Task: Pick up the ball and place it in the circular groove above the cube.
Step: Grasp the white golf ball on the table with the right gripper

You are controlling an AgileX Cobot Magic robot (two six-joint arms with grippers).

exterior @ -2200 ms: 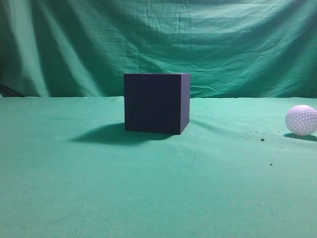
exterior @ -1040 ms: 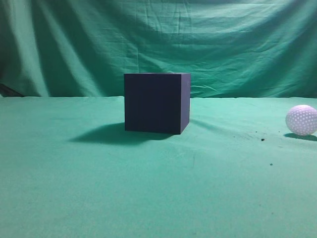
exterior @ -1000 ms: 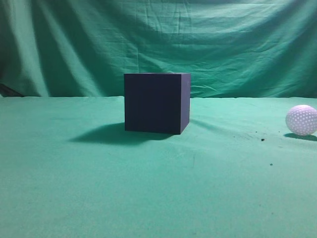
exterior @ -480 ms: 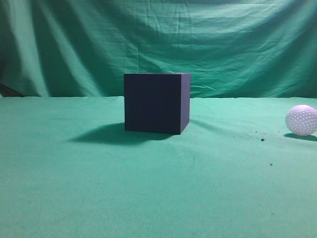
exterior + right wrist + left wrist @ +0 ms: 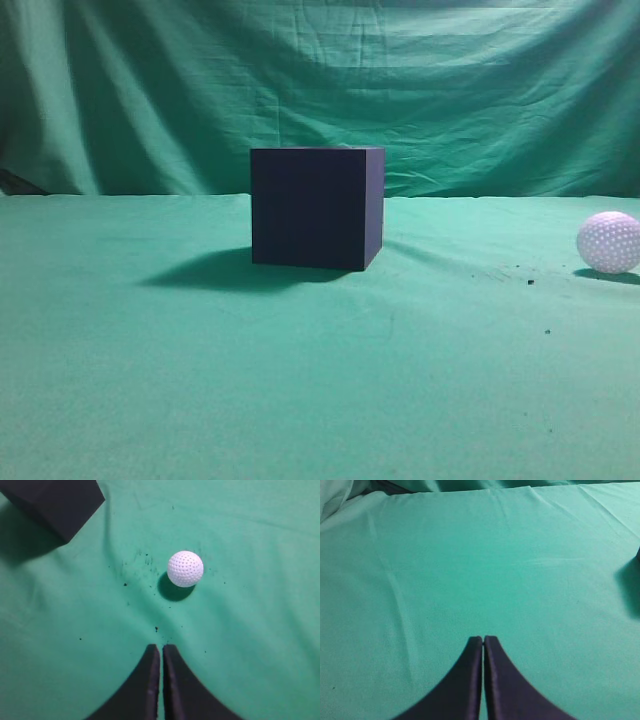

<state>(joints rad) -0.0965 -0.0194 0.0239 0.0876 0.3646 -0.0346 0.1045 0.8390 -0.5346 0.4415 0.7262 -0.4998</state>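
White dimpled ball [image 5: 185,568] is sitting on the green tabletop [image 5: 300,380], well right of the dark cube [image 5: 316,207]. Right gripper [image 5: 161,647] is hanging near it, jaws closed; left gripper [image 5: 483,640] is closed too, but away from the ball. Pickup not yet begun: jaws need opening, then descending.

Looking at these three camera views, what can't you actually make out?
- The circular groove: the exterior view is level with the cube, so its top face is hidden.
- Most of the cube: cut off by the right wrist view's top-left corner.
- Both arms: outside the exterior view.
- Dark specks by the ball: too small to identify.
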